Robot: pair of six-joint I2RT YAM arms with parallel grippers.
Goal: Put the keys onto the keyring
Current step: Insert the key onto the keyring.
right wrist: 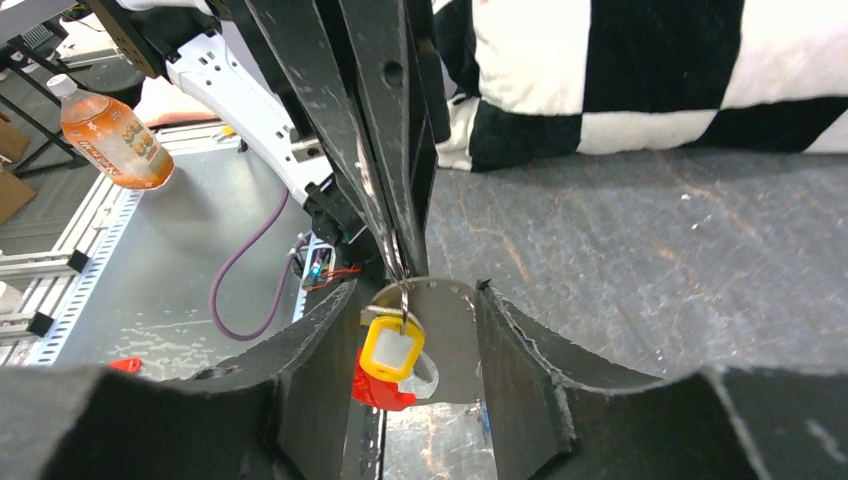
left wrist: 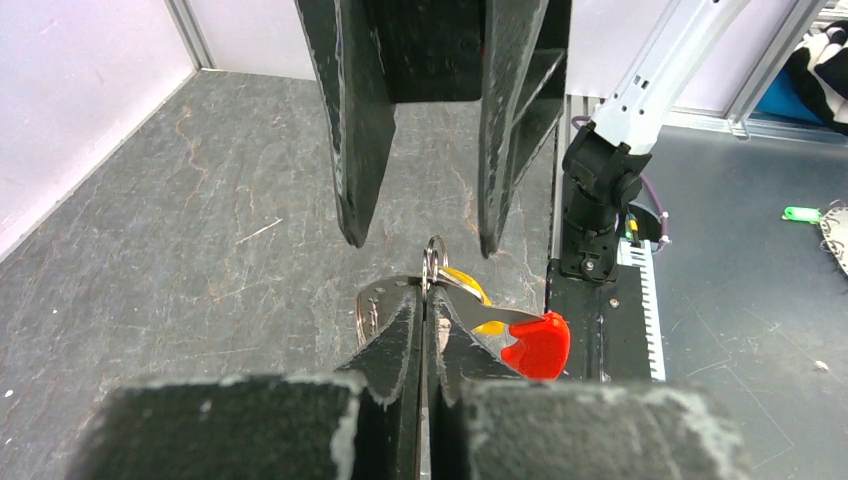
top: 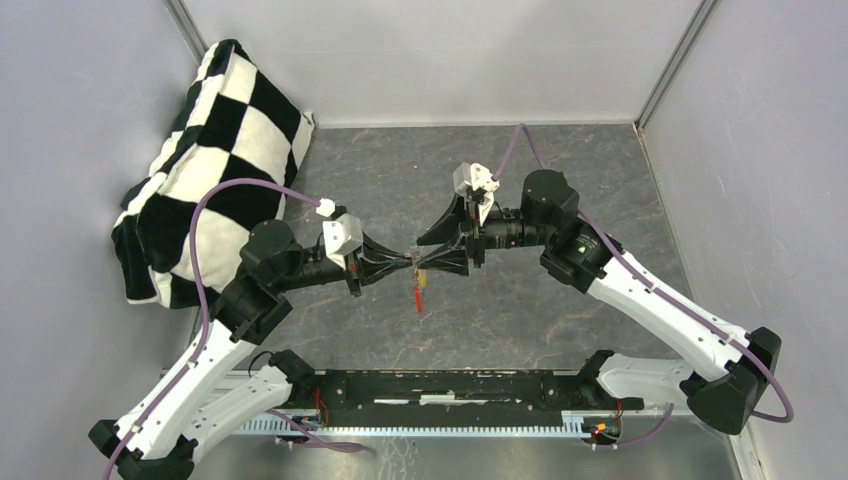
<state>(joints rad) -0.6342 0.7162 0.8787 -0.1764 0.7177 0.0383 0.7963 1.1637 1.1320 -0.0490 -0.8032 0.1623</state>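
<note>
While L gripper point(left wrist: 425, 297) pinches shut on metal loop point(left wrist: 433, 256), grey keys point(left wrist: 376, 303) poke out beside its tips. Yellow tag point(right wrist: 392, 348) & red keyring point(left wrist: 537, 345) dangle just below, clear of table point(top: 520, 300). R gripper point(left wrist: 421, 243) fingers apart, either side of loop, holding nothing. Checkered cushion point(top: 215, 150) back-left.

The pressed-together jaws of the left gripper point(left wrist: 428, 300) cover most of the keys point(left wrist: 475, 312), so their count cannot be told. Just right of those jaws most of the red keyring point(left wrist: 540, 345) shows. Between the parted jaws of the right gripper point(right wrist: 413, 288), the yellow cap point(right wrist: 392, 350) hides the keyring's upper half. From above, the red keyring and yellow cap between the 2 grippers are small but can be told apart.
</note>
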